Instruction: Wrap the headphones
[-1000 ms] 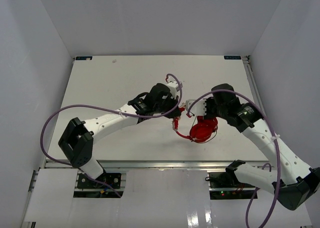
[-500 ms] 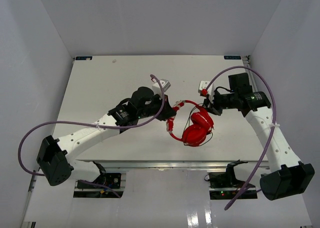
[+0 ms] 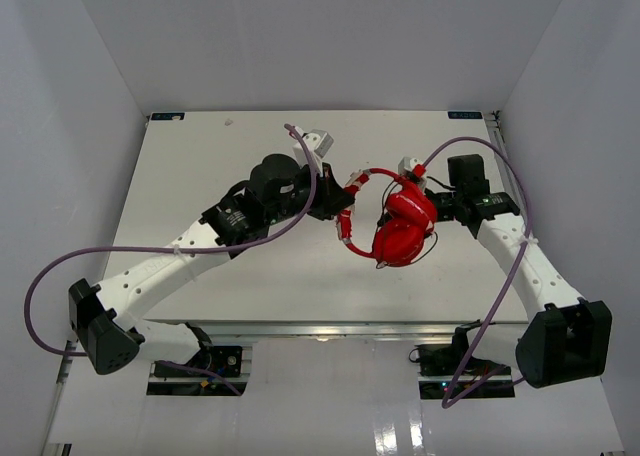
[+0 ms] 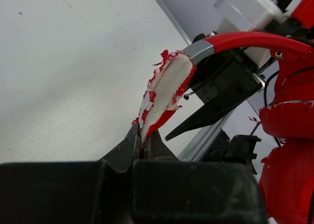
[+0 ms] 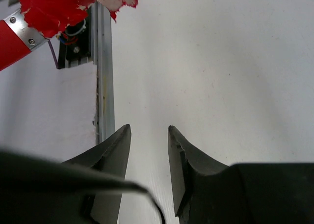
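- The white bench carries nothing but the two arms' work. The headphones are near its middle, slightly right, between the two wrists.
- The left arm reaches diagonally from the near left corner to the centre. The right arm folds in from the near right, with its wrist just beside the headphones' far side.
- The headphones appear to be lifted rather than lying flat. The red band arches up and the ear cups bunch together below it. Whether the ear cups touch the bench I cannot tell.
- The left end effector is pinched tight on the tip of the band's torn whitish padding. That grip likely serves as an anchor, keeping the frame steady while the other arm works.
- The right end effector stands moderately apart with only bare bench between its jaws, so it holds nothing. My guess is that it is free to go for the cable.
- The thin black cable loops loosely around the ear cups, so the winding seems under way.
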Tool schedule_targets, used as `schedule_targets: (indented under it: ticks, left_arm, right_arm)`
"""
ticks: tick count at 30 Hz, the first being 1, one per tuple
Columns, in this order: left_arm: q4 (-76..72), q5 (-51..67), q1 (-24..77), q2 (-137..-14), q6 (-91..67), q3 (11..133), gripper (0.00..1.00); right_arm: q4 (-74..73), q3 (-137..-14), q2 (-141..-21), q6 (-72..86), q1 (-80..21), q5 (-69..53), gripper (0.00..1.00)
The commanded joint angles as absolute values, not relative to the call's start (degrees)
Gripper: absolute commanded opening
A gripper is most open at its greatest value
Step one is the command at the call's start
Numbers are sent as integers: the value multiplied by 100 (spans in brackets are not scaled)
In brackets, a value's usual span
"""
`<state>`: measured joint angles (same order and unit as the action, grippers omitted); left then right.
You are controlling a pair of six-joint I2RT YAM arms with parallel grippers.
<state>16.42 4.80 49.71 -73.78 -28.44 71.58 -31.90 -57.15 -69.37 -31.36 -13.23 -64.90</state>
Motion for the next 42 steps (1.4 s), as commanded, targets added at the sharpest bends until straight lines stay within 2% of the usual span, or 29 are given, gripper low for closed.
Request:
schedule_targets:
  ticks: [1,8,17,23,27,34,38,42]
  left_arm:
    - [1492,143,4983,-7276,-3178,7721,0]
    - [1672,-996,4975,-7098,-3283,7910,0]
    - [1513,-1578,4975,-6795,-3628,7578,0]
    - [1251,-1752,4981,-6680,-3923,7216,0]
    - [1112,-1903,4975,-6612,-4133,7020,0]
    - [794,-2593,4975,-6482,-4847,6047,0]
    - [501,-2995,4902,-6528,-5466,5309,0]
    - [115,-2879,4667,-6894,-5930,4751,0]
  right_arm:
    - [-2074,-5395,-6919,-2375,-1337,-6956,43]
    - [-2030,-4992,-6578,-2385,-1260,-6777,43]
    - [-1771,-4878,-6278,-1940,-1187,-6645,40]
    - [-1459,-4728,-6205,-1550,-1184,-6577,15]
    - [-1016,-4507,-6188,-1074,-1169,-6710,8]
    - [480,-3771,-6492,286,-1169,-6895,8]
    - [1017,-3574,-7035,674,-1169,-6986,8]
    - [1420,-3523,-7713,935,-1169,-7089,8]
